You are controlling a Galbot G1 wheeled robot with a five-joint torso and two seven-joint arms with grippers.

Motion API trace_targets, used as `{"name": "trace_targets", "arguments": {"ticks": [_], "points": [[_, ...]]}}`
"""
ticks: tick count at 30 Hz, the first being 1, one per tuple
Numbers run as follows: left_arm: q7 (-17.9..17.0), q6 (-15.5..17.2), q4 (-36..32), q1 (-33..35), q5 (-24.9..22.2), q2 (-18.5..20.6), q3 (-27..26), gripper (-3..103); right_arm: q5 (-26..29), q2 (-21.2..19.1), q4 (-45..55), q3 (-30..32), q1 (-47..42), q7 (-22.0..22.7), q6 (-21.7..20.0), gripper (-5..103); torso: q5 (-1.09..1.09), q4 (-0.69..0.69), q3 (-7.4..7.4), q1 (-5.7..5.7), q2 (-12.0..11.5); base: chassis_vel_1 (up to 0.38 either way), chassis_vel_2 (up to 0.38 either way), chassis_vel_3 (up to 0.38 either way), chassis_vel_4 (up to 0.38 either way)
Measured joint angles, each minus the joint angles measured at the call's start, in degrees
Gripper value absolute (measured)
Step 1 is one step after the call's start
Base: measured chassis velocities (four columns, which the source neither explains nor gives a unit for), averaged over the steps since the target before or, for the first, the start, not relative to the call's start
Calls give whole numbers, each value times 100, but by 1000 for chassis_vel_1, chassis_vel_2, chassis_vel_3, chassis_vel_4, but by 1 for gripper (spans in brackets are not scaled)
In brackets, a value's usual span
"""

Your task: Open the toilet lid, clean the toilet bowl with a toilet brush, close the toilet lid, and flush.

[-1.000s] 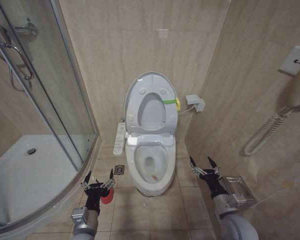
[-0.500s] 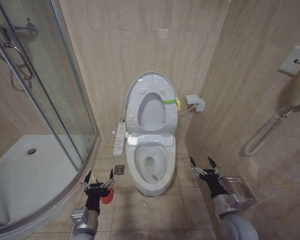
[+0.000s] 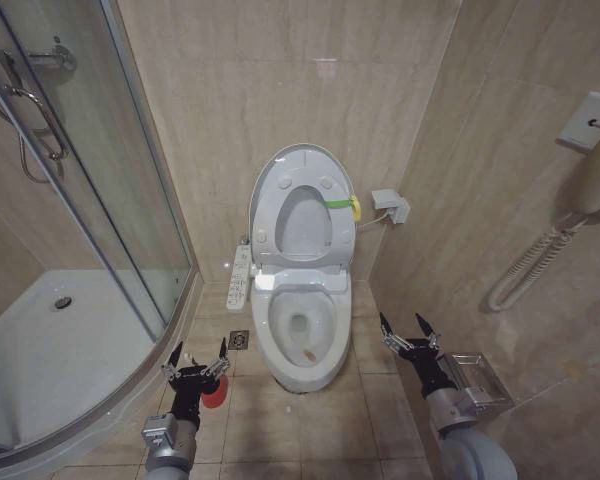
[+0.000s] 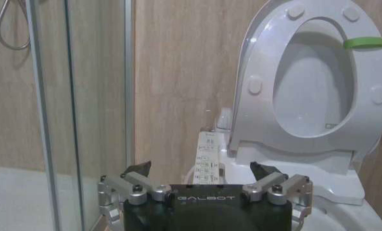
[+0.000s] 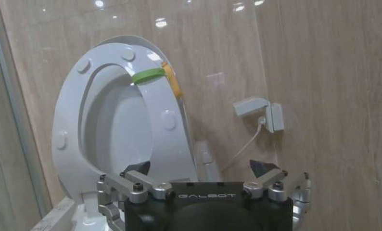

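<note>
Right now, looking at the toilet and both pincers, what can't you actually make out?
- Toilet brush: in the head view, the left pincer stands in front of the red holder; no handle or head can be made out.
- Toilet lid: the raised seat covers all but its rim and middle.
- Bidet control strip: button labels too small in the left wrist view.
- Toilet bowl: the lower inside wall lies behind its front rim.

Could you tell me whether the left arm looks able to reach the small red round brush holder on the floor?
Probably yes: the left gripper hovers open right by the red holder, with nothing between them.
</note>
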Motion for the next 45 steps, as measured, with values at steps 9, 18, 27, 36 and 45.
{"name": "trace_targets", "arguments": {"ticks": [9,18,27,36,45], "points": [[0,0,0,-1,0,0,0,100,0,0,0,0,0,0,0,100,0,0,0,2,0,0,0,0,0],[0,0,0,3,0,0,0,100,0,0,0,0,-1,0,0,100,0,0,0,-1,0,-12,18,15,-21],[0,0,0,-3,0,0,-1,100,0,0,0,0,5,0,0,100,0,1,2,7,-1,-98,97,105,-98],[0,0,0,4,0,0,0,100,0,0,0,0,-1,0,0,100,0,0,-1,-3,1,-6,6,3,-3],[0,0,0,-1,0,0,0,100,0,0,0,0,1,0,0,100,0,1,1,2,-1,-29,29,27,-24]]}}
